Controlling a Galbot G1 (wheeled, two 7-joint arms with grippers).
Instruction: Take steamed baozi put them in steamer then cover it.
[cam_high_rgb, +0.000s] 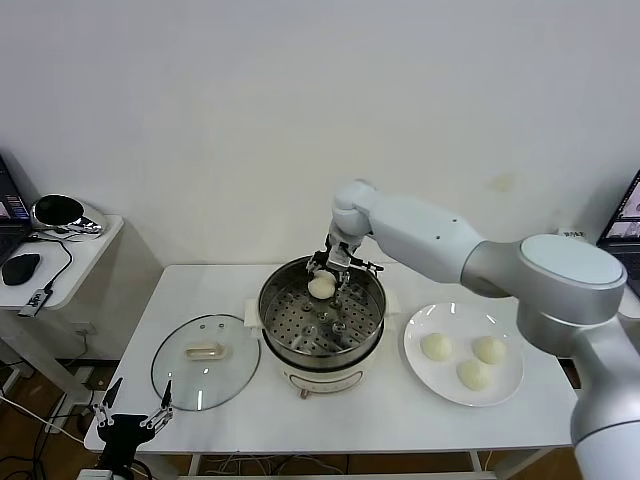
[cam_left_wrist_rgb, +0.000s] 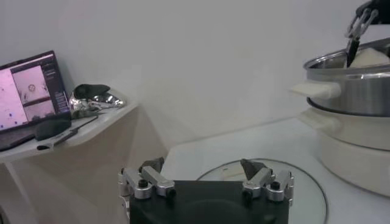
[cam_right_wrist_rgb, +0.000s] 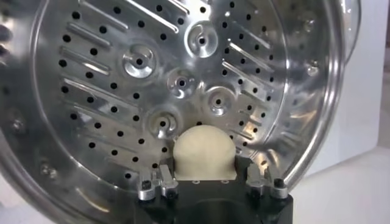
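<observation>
My right gripper (cam_high_rgb: 323, 282) is opening to let go of a cream-white baozi (cam_high_rgb: 321, 287) over the far part of the steamer (cam_high_rgb: 320, 352), just above its perforated tray (cam_right_wrist_rgb: 183, 79). In the right wrist view the baozi (cam_right_wrist_rgb: 203, 152) sits between the jaws. Three more baozi (cam_high_rgb: 436, 346) (cam_high_rgb: 489, 349) (cam_high_rgb: 473, 374) lie on the white plate (cam_high_rgb: 420, 370) to the right. The glass cover (cam_high_rgb: 180, 375) with its cream handle (cam_high_rgb: 206, 351) lies flat on the table left of the steamer. My left gripper (cam_high_rgb: 133, 415) is open and empty at the table's front left corner.
The white table (cam_high_rgb: 380, 420) carries everything. A side desk (cam_high_rgb: 70, 255) with a mouse, a cable and a shiny object stands at the left, and a laptop screen (cam_left_wrist_rgb: 30, 91) is on it. The wall stands close behind.
</observation>
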